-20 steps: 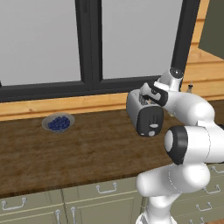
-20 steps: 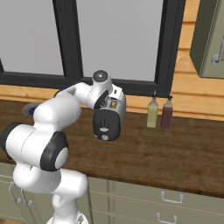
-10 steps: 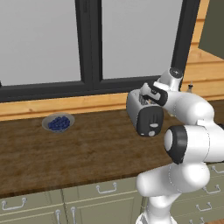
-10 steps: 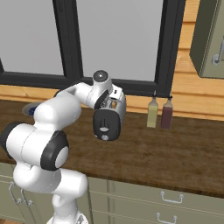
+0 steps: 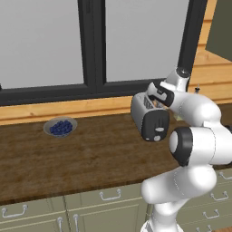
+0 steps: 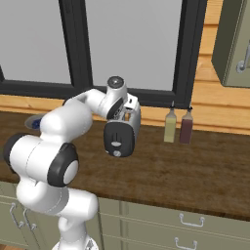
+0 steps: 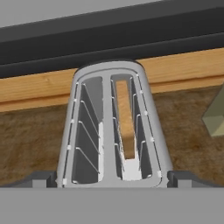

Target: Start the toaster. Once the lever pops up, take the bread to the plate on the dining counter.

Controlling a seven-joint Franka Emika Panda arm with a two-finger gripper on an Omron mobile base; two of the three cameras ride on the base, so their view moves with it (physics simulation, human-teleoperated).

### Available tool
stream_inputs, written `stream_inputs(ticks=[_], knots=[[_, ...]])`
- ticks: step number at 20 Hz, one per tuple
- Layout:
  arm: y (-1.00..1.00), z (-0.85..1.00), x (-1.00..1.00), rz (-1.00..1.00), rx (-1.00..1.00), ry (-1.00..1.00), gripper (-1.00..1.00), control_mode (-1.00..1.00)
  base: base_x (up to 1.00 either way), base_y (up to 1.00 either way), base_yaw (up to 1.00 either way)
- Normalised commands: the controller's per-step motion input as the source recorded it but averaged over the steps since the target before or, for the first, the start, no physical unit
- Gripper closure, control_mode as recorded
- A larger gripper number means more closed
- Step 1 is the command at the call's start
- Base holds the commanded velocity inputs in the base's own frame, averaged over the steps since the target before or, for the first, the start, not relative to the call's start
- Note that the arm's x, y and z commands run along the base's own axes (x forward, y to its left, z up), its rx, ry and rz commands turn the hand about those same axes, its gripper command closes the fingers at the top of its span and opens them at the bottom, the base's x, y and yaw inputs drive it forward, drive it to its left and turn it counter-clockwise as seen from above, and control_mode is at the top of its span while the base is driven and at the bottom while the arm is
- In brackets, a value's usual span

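the pincer point(image 7: 112, 178) hangs spread wide above the toaster point(image 7: 111, 127), bread point(image 7: 125, 118) in its right slot.

You had the toaster point(image 5: 150, 118) standing upright on the dark wood-grain countertop near the window sill, a rounded silver-grey body with a dark front panel carrying a round knob and small buttons. From above, its two slots point(image 7: 106, 131) lay side by side, and the bread point(image 7: 125, 122), a tan slice, stood on edge in the right slot.
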Motion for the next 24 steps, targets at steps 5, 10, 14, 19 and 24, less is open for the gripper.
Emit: stream_inputs(ticks=[5, 10, 14, 19, 24], knots=[[0.0, -0.13, 0.01, 0.07, -0.05, 0.0, -1.0, -1.0, 0.0, 0.0, 0.0], [0.0, -0.27, 0.0, 0.04, -0.06, 0.0, -1.0, -1.0, 0.0, 0.0, 0.0], [0.0, -0.05, 0.03, 0.01, 0.0, 0.0, -1.0, -1.0, 0.0, 0.0, 0.0], [0.0, 0.0, 0.16, 0.0, 0.0, 0.0, -1.0, -1.0, 0.0, 0.0, 0.0], [0.0, 0.0, 0.37, 0.0, 0.0, 0.01, -1.0, -1.0, 0.0, 0.0, 0.0]])
